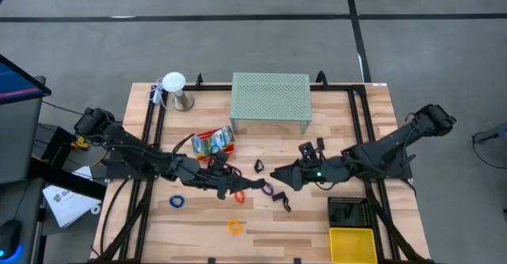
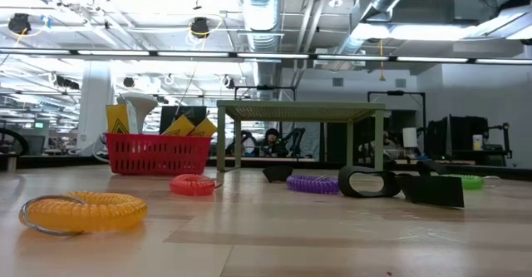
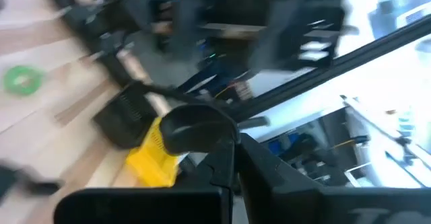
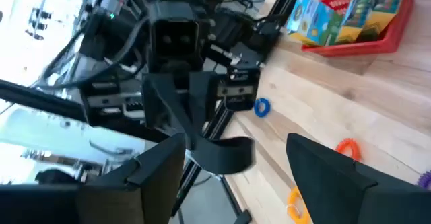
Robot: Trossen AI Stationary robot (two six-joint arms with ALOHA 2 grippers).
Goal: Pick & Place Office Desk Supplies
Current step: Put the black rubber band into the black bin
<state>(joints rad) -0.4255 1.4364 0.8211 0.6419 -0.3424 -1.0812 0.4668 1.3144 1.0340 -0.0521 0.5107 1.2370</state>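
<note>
The left gripper (image 1: 257, 184) is seen clenched around a small black clip (image 4: 222, 152) at mid-counter, high over the wood; the clip's curved black body is seen at its fingertips in both wrist views. The right gripper (image 1: 277, 175) is met just opposite, its fingers (image 4: 330, 173) spread wide and released, nothing between them. A purple loop (image 1: 268, 189) lies just beside both grippers, with a red loop (image 1: 239, 195) near it under the left arm. Farther out, an orange loop (image 1: 235, 227) and a blue loop (image 1: 177, 202) lie on the counter (image 1: 301, 232). Crayon boxes (image 1: 214, 143) stand in the red tray (image 1: 207, 151), in front of the mesh shelf (image 1: 270, 99). A yellow tray (image 1: 352, 244) and a black tray (image 1: 349, 211) sit at the right front corner.
</note>
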